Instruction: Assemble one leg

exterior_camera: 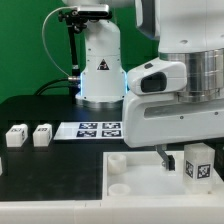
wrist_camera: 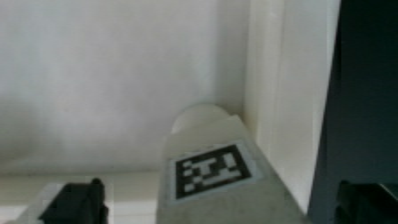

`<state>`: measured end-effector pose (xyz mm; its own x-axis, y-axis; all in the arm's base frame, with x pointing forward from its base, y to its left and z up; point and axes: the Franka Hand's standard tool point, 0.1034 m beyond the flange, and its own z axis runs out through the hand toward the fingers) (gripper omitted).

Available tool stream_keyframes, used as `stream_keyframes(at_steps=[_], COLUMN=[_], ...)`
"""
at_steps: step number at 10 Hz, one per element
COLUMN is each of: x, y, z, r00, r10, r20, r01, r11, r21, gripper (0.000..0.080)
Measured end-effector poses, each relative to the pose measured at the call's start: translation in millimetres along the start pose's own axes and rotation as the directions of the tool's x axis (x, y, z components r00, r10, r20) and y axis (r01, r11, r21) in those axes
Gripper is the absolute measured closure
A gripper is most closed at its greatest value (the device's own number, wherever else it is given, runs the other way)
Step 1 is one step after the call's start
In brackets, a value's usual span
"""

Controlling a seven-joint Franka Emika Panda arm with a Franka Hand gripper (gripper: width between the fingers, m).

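Black surface (exterior_camera: 40,165) spreads under me, with a green wall behind it. On it, toward the exterior view's left, two small white legs (exterior_camera: 15,136) and (exterior_camera: 41,134) sit side by side, close but apart. Just beside them, toward the middle, lies the marker board (exterior_camera: 98,128), flat, showing its tags. Behind the board stands my white base (exterior_camera: 100,70), lit with a blue glow at its foot.

Nearer the camera lies the white tray (exterior_camera: 130,185), large and flat, with a round socket near its corner. My arm reaches over it from the exterior view's right, and my pincer (exterior_camera: 178,158) hangs low over the tray's right part. One dark finger (exterior_camera: 167,158) shows clearly, pointing down; right beside it stands a leg (exterior_camera: 199,163), upright, its black-and-white tag facing the camera. From this view I cannot tell whether the finger touches the leg.

In the wrist view the same leg (wrist_camera: 214,165) rises between my two dark fingertips (wrist_camera: 75,202) at the picture's lower edge, its tag plain on the face toward me. The tips stand wide apart with clear gaps on either side of the leg, so my pincer is spread and grips nothing. White tray floor (wrist_camera: 107,80) fills the rest, with a dark strip of surface along one side.
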<state>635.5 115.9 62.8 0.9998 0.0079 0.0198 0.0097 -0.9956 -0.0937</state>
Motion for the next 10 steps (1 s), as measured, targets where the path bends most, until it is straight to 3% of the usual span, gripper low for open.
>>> stream_keyframes(at_steps=[2,4,6,7,9,10], x=[-0.3,-0.8,-0.8,0.2,4.1,4.6], y=[0.1,-2.8,-3.1,-2.8,1.0,0.8], z=[0.5,0.9,1.0,0.2,-2.8,-2.4], r00=[1.0,0.964,0.903,0.83,0.529,0.336], r10=[0.007,0.267,0.429,0.558,0.846,0.935], r20=[0.001,0.006,0.01,0.018,0.067,0.11], r01=[-0.007,-0.267,-0.429,-0.558,-0.848,-0.942], r11=[1.0,0.964,0.903,0.83,0.528,0.334], r21=[0.0,0.012,0.016,0.022,0.039,0.041], gripper=[0.0192,0.0481,0.0508,0.0508,0.0508,0.0508])
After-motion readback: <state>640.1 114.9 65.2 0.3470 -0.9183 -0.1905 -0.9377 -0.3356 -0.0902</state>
